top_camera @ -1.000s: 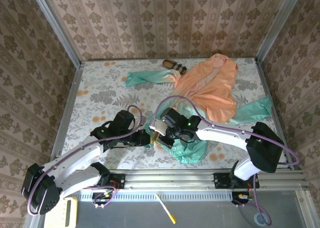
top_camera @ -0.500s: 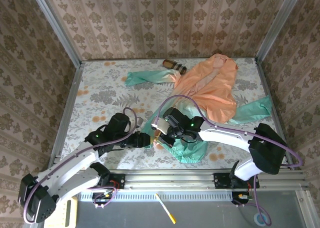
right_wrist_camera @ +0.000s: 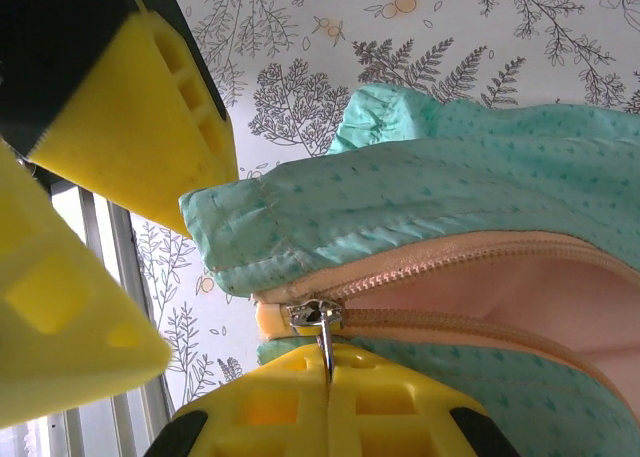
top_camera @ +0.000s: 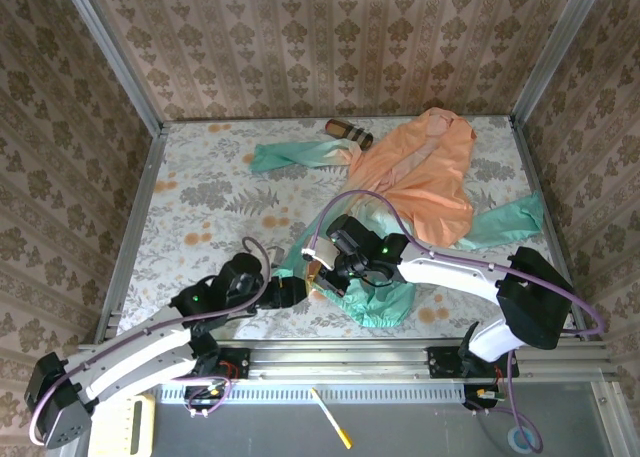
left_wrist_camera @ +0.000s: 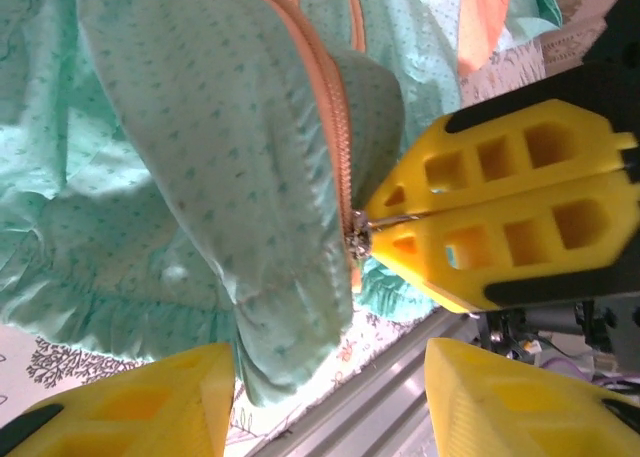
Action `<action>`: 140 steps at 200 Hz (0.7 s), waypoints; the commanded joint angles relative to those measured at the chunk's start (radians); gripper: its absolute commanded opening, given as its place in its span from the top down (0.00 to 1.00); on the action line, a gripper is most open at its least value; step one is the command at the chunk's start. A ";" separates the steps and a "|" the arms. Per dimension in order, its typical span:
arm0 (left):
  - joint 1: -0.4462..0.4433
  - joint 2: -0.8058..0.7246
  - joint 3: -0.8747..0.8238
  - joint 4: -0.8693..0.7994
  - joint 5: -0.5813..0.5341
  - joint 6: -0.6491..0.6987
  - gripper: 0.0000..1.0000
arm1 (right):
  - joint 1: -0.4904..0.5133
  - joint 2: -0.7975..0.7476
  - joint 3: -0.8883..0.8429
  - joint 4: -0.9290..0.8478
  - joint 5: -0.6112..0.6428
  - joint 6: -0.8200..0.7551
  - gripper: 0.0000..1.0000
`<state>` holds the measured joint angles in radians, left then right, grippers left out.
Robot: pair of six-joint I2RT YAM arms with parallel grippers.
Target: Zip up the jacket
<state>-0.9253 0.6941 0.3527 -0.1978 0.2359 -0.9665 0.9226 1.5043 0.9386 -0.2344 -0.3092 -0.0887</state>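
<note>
The right end effector (top_camera: 318, 273) pinched the pull (right_wrist_camera: 318, 315) at the jacket's (top_camera: 425, 182) near hem, zipper (left_wrist_camera: 326, 97) running far-right; the left end effector (top_camera: 292, 293) gaped just left.

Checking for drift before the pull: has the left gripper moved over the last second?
Barely. The left gripper is still right at the jacket hem, with its jaws open.
</note>
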 commanded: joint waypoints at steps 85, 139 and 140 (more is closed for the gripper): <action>-0.045 -0.069 -0.122 0.271 -0.170 -0.156 0.66 | -0.002 0.002 -0.014 0.018 -0.036 0.027 1.00; -0.072 -0.030 -0.122 0.301 -0.194 -0.151 0.92 | -0.002 -0.001 -0.011 0.023 -0.036 0.035 1.00; -0.073 -0.030 -0.122 0.299 -0.194 -0.150 0.93 | -0.003 -0.001 -0.012 0.022 -0.037 0.035 1.00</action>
<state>-0.9890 0.6621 0.2279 0.0795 0.0639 -1.1240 0.9226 1.5043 0.9337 -0.2314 -0.3229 -0.0704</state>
